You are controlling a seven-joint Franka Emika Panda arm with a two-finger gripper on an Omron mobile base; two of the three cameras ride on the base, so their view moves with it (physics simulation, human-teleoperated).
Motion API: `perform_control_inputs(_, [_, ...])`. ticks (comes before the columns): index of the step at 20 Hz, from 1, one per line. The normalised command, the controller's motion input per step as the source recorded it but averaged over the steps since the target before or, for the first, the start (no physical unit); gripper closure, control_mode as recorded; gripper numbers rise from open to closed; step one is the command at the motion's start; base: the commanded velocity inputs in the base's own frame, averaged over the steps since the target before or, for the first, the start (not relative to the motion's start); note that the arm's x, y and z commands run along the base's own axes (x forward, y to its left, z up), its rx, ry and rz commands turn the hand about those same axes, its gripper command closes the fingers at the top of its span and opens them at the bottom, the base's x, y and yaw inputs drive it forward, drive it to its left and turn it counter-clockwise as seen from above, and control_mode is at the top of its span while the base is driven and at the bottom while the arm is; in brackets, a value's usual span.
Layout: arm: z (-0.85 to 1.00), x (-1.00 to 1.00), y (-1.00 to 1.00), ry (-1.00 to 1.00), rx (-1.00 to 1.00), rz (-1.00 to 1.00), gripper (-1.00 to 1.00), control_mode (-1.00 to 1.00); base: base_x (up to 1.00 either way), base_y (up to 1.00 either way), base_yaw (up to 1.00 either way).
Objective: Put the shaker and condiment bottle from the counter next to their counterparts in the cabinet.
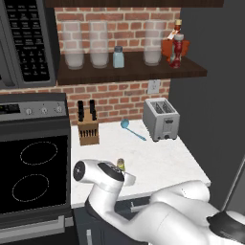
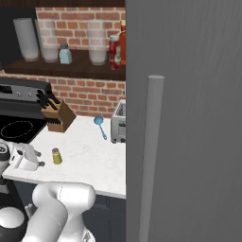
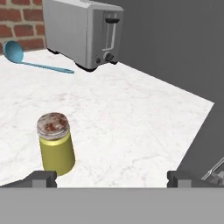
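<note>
The yellow-green shaker (image 3: 56, 148) with its grey cap stands upright on the white counter (image 3: 131, 118), also seen as the shaker (image 2: 56, 156) and the shaker (image 1: 120, 164) just behind my arm. My gripper (image 3: 111, 179) is open and low over the counter, the shaker just ahead of its left fingertip (image 3: 41, 178). Nothing is between the fingers. The red condiment bottle (image 1: 176, 53) stands on the dark cabinet shelf (image 1: 129, 72), beside the orange-red flask (image 1: 168, 47). The pale blue shaker (image 1: 118, 57) stands mid-shelf among glass jars.
A silver toaster (image 1: 161, 118) sits at the counter's back right, with a blue ladle (image 1: 131, 129) beside it. A knife block (image 1: 87, 125) stands by the stove (image 1: 33, 177). A microwave (image 1: 26, 43) hangs at the left. A tall grey panel (image 2: 184, 118) bounds the right.
</note>
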Motion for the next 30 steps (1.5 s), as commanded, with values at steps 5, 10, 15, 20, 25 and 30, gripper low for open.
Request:
perform_control_inputs(5, [0.00,0.10,0.00,0.00,0.00,0.00,-1.00,-1.00,0.00,0.00,0.00])
perform_control_inputs(10, [-0.01,0.17,0.00,0.00,0.00,0.00,-1.00,-1.00,0.00,0.00,0.00])
perform_control_inputs(15, [-0.05,0.07,0.00,0.00,0.00,0.00,-1.00,-1.00,0.00,0.00,0.00])
perform_control_inputs(20, [-0.07,0.04,0.00,0.00,0.00,0.00,-1.00,-1.00,0.00,0.00,0.00])
perform_control_inputs(25, [-0.06,0.03,0.00,0.00,0.00,0.00,-1.00,-1.00,0.00,0.00,0.00])
perform_control_inputs(30, [-0.03,0.04,-0.04,0.00,0.00,0.00,-1.00,-1.00,0.00,0.00,0.00])
